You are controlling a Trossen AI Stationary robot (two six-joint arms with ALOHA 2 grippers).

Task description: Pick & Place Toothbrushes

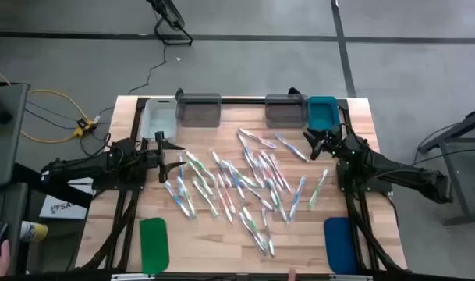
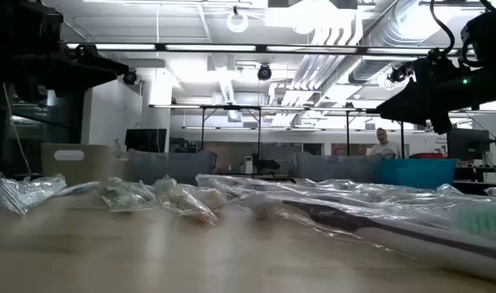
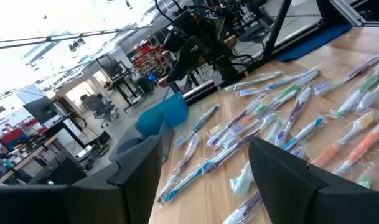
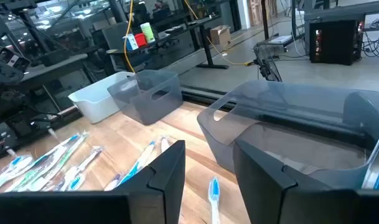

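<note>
Many clear-wrapped toothbrushes (image 1: 245, 183) with green, blue and pink accents lie scattered flat on the middle of the wooden table; they also show in the left wrist view (image 3: 282, 118). My left gripper (image 1: 173, 154) hovers open over the pile's left edge, fingers (image 3: 139, 171) wide apart with nothing between them. My right gripper (image 1: 310, 144) hangs open above the table in front of the right grey bin (image 4: 301, 130), empty. One blue-headed toothbrush (image 4: 213, 193) lies on the table below its gap.
Along the far edge stand a white bin (image 1: 160, 117), two grey bins (image 1: 199, 109) (image 1: 285, 109) and a teal bin (image 1: 323, 113). A green pad (image 1: 154, 243) and a blue pad (image 1: 338, 243) lie near the front edge. A person stands far off in the room (image 2: 384, 145).
</note>
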